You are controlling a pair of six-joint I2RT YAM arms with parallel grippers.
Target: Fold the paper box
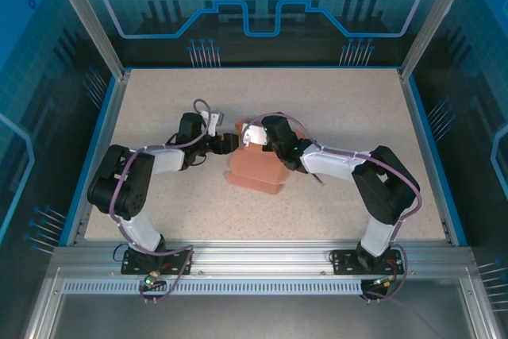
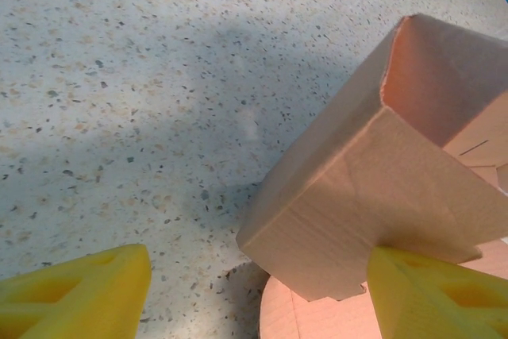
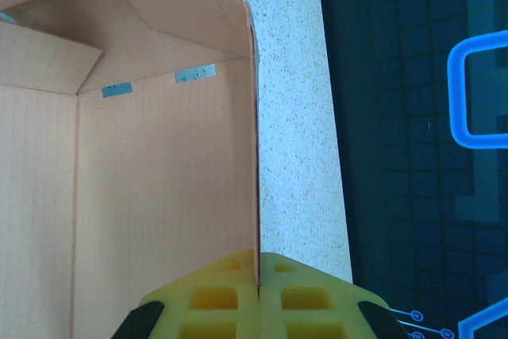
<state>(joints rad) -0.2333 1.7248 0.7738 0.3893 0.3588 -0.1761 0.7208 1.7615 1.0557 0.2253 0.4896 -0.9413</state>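
On the speckled table (image 1: 349, 109), partway out, the right gripper (image 3: 259, 263) pinches a thin wall of the half-folded box (image 1: 255, 174), matte salmon cardboard with creased flaps. The left gripper (image 2: 258, 263) stands spread, one yellow finger just beside a box panel. Beyond, open tabletop runs to the blue edge (image 1: 262, 67).

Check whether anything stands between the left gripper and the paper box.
Nothing visible does. The left gripper is open, and the paper box already has its folded panel at one finger, with only bare table between that panel and the other finger. The right gripper is shut on a box wall.
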